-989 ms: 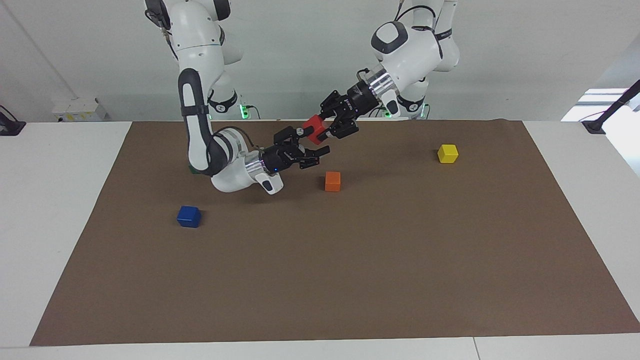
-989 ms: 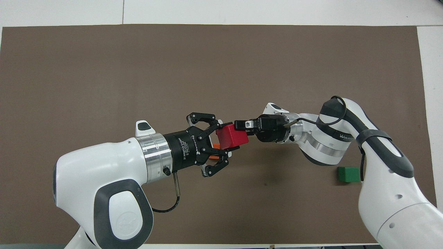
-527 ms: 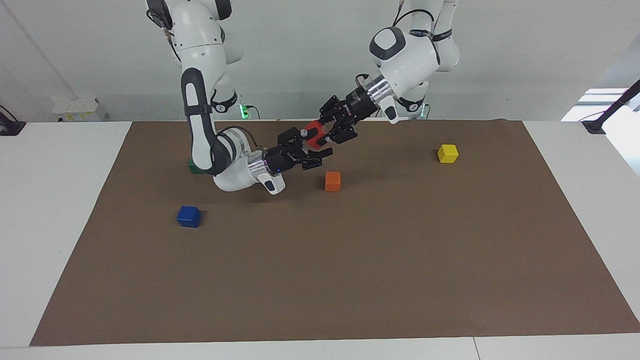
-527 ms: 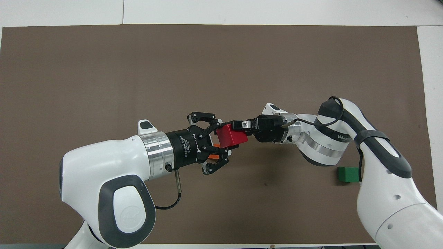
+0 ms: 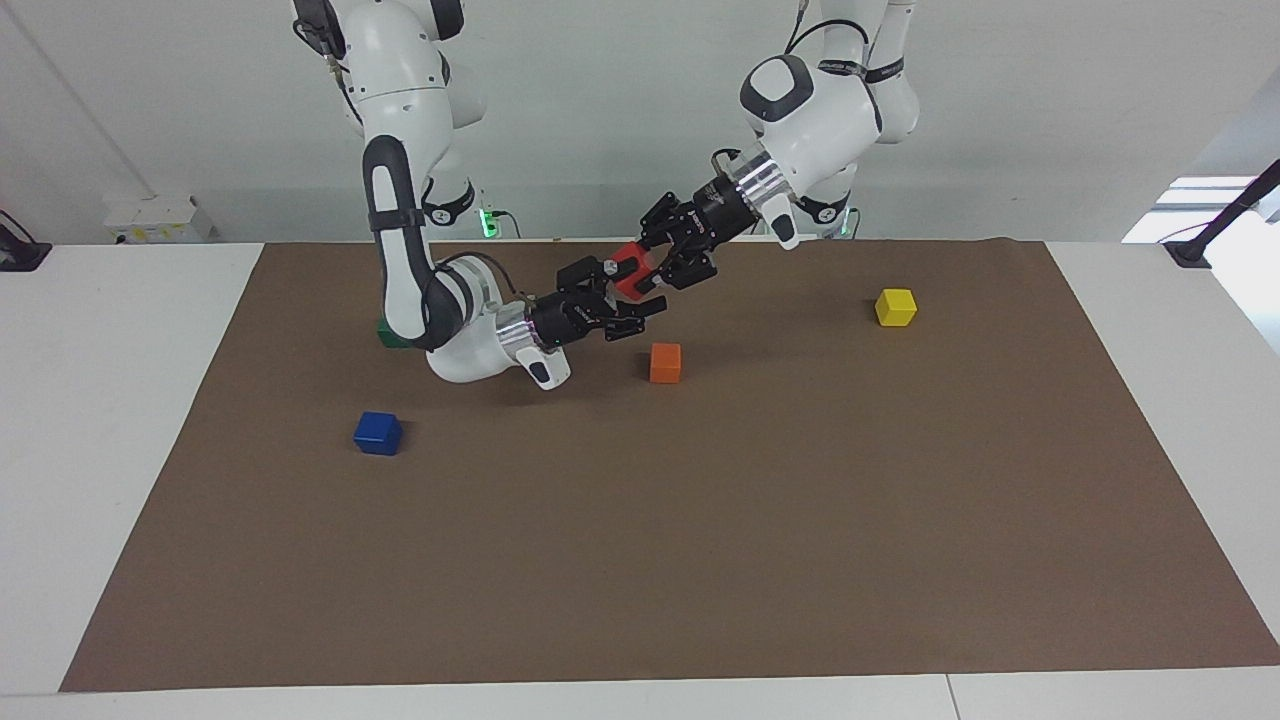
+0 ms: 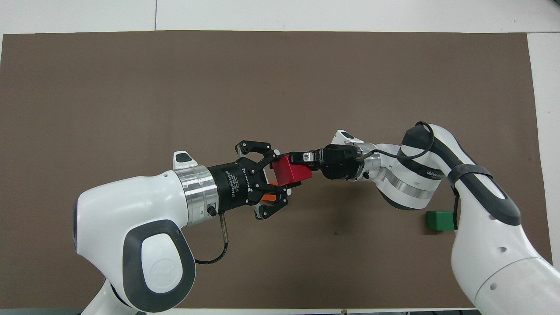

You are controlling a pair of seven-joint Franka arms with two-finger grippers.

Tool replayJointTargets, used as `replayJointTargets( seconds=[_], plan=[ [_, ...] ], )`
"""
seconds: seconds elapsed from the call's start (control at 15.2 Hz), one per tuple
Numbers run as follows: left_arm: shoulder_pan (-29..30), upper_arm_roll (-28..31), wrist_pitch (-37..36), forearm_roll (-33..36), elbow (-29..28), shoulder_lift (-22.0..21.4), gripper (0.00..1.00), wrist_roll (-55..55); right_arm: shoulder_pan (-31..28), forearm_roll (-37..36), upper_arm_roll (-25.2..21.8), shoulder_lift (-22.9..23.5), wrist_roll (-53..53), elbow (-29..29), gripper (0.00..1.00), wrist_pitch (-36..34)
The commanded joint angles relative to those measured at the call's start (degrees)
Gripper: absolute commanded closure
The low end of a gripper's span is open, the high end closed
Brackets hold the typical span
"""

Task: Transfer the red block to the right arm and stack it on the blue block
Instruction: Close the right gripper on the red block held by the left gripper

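The red block (image 5: pixel 628 272) is held up in the air between both pincers, over the brown mat (image 5: pixel 700 520) on the tabletop (image 5: pixel 100 400). It is pinched by the left pincer (image 5: pixel 655 268). The right pincer (image 5: pixel 622 295) is set against the block from the other end, fingers spread around it; contact cannot be confirmed. The orange block (image 5: pixel 665 362) is seen below the pincers. The blue block (image 5: pixel 377 432) is found well apart from them, toward the right arm's end of the tabletop.
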Motion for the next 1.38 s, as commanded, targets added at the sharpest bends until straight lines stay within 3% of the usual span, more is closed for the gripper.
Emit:
replayJointTargets(
  seconds=[0.0,0.13,0.2,0.99,1.12,1.32],
  plan=[
    [-0.1,0.4,-0.1,-1.3,-0.4,-0.5,1.0,-0.3,-0.1,0.4,0.1,-0.8,-0.8,-0.2,0.39,1.9],
    [-0.1,0.4,-0.1,-1.3,-0.4,-0.5,1.0,-0.3,-0.2,0.4,0.1,-0.8,-0.5,-0.2,0.86,2.8],
    [-0.1,0.4,-0.1,-1.3,-0.4,-0.5,1.0,-0.3,-0.2,0.3,0.0,-0.7,-0.2,0.1,1.0,2.9],
    [1.3,0.6,-1.5,-1.3,-0.5,-0.9,1.0,-0.3,-1.4,-2.3,-0.1,-1.0,0.3,0.9,1.0,4.9],
    [1.3,0.7,-1.6,-1.2,-0.6,-1.3,0.01,-0.9,-1.6,-2.7,-0.2,-1.5,1.4,1.0,1.0,6.0],
    [1.3,0.7,-1.5,-1.2,-0.6,-1.5,0.0,-0.8,-2.0,-3.9,-0.2,-2.4,3.0,1.1,1.0,7.8]
  ],
)
